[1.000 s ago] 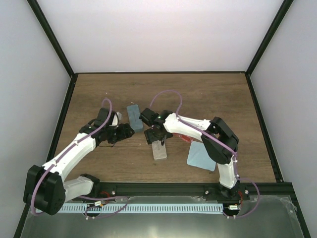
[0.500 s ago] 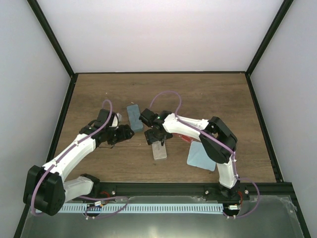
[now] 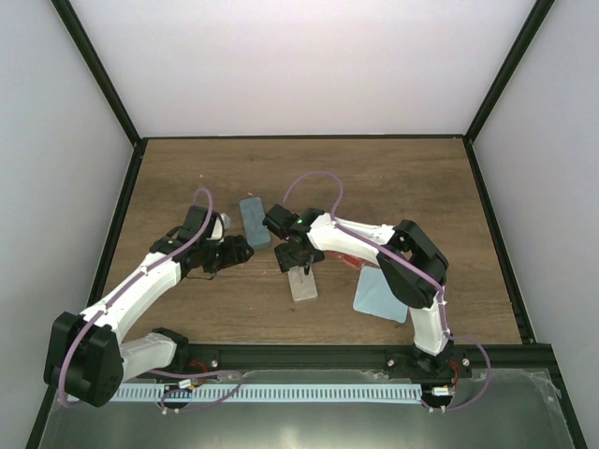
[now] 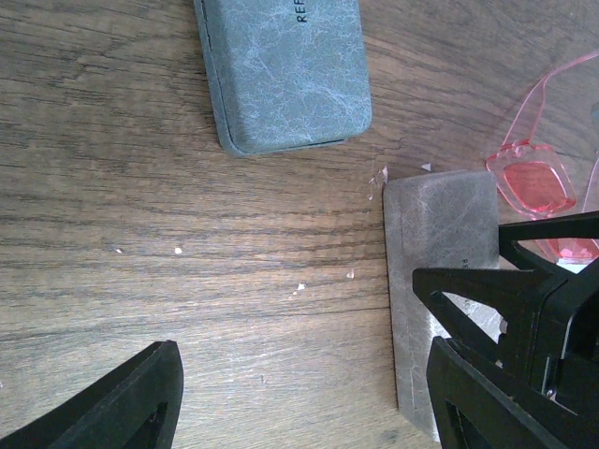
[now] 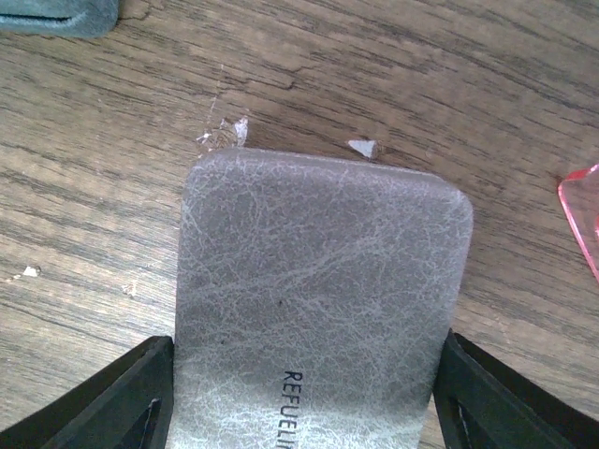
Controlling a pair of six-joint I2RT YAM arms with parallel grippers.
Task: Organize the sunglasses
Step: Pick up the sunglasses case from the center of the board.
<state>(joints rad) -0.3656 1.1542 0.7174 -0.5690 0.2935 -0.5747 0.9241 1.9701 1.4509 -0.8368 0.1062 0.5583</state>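
The red-framed sunglasses (image 4: 533,182) lie on the wood just right of the grey case (image 4: 440,253); in the top view they (image 3: 351,260) are mostly hidden under my right arm. Only a pink edge of them (image 5: 585,215) shows in the right wrist view. My right gripper (image 5: 304,393) is shut on the far end of the grey case (image 5: 318,281), one finger against each long side. My left gripper (image 4: 309,398) stands open over bare wood left of that case, with nothing between its fingers. In the top view both grippers, left (image 3: 241,253) and right (image 3: 298,262), are at mid-table.
A blue-grey oblong case (image 3: 253,221) lies beyond the left gripper, seen closed in the left wrist view (image 4: 281,70). A light-blue cloth (image 3: 379,295) lies at the right, near the right arm's elbow. Black frame rails border the table.
The right gripper's jaws have narrowed onto the sides of the grey case. The left arm and its open gripper have stayed put.
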